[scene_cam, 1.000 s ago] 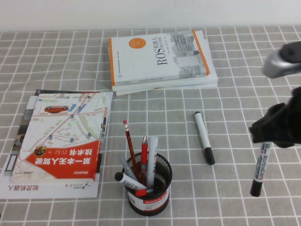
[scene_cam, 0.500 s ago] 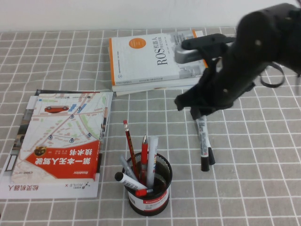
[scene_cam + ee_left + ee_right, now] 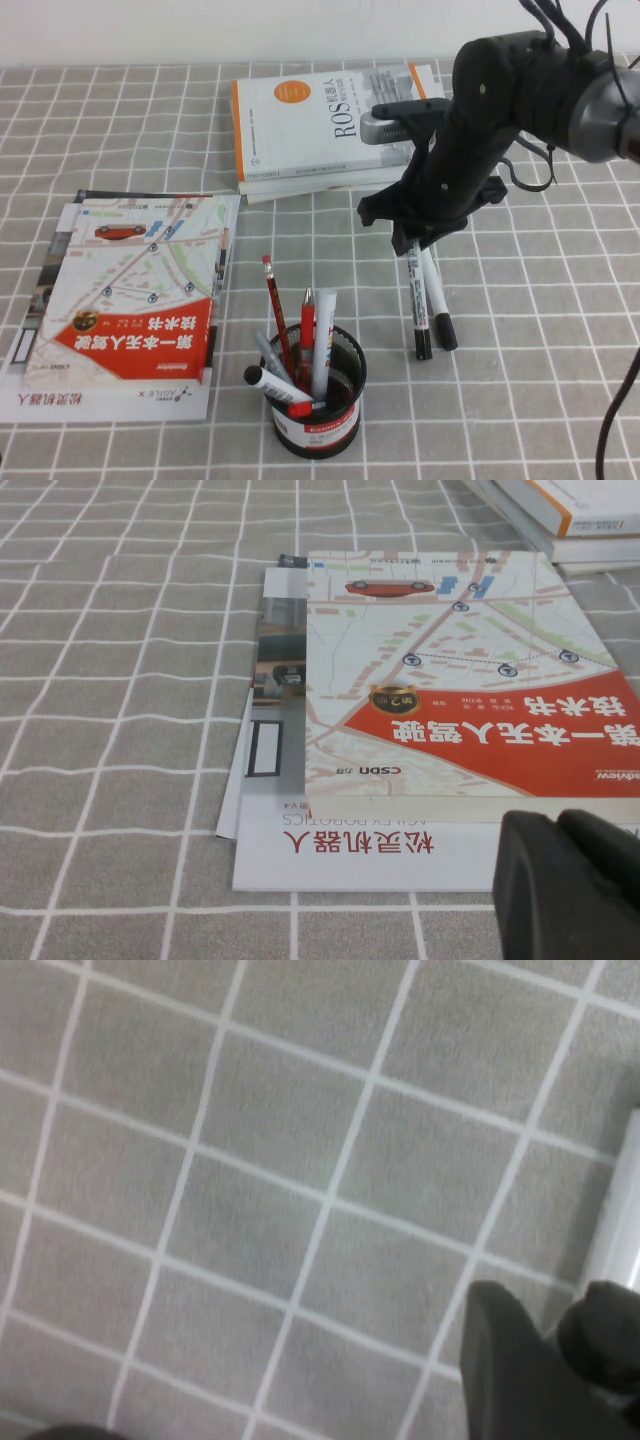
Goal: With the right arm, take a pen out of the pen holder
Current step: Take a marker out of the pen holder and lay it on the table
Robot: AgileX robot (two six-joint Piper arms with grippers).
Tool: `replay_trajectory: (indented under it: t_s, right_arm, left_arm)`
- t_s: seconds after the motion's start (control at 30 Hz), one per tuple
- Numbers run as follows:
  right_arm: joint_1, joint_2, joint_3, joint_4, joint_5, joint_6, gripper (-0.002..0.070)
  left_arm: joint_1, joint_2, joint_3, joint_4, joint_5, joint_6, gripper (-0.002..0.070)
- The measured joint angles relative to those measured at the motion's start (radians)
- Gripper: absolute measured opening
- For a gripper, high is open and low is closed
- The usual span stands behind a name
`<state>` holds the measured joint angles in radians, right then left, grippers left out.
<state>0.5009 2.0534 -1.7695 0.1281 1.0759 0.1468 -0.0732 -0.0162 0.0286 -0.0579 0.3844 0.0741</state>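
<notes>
The black mesh pen holder (image 3: 318, 402) stands near the table's front edge with several pens and a red pencil (image 3: 276, 310) in it. My right gripper (image 3: 415, 240) is behind and to the right of it, shut on a white marker with a black cap (image 3: 416, 295) that hangs cap down. Close beside it, a second white marker (image 3: 441, 322) lies on the cloth. In the right wrist view the gripper (image 3: 560, 1335) shows with the white marker body (image 3: 615, 1250) beside its fingers. My left gripper (image 3: 560, 825) is shut in front of the papers under the red map book (image 3: 470, 700), out of the high view.
A stack of ROS books (image 3: 340, 125) lies at the back, just behind the right arm. The red map book (image 3: 140, 300) rests on other papers at the left. A grey checked cloth (image 3: 540, 380) covers the table.
The right arm has swung in from the far right with the marker in its grip and now hangs it beside the marker lying on the cloth. The holder has not moved.
</notes>
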Motion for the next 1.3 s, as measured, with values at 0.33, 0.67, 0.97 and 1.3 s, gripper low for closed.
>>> replay_trajectory:
  t_s: [0.33, 0.67, 0.97, 1.3]
  right_arm:
    - [-0.020, 0.065, -0.004, 0.018, -0.076, -0.002, 0.0098]
    - [-0.025, 0.088, -0.004, 0.019, -0.112, -0.005, 0.0163]
    - [-0.025, 0.074, -0.004, 0.019, -0.123, -0.005, 0.0281]
    - [0.037, -0.279, 0.196, -0.010, -0.168, -0.071, 0.0053]
  left_arm:
    - [0.000, 0.000, 0.000, 0.000, 0.000, 0.000, -0.0003]
    - [0.000, 0.000, 0.000, 0.000, 0.000, 0.000, -0.0003]
    - [0.000, 0.000, 0.000, 0.000, 0.000, 0.000, -0.0003]
    - [0.000, 0.000, 0.000, 0.000, 0.000, 0.000, -0.0003]
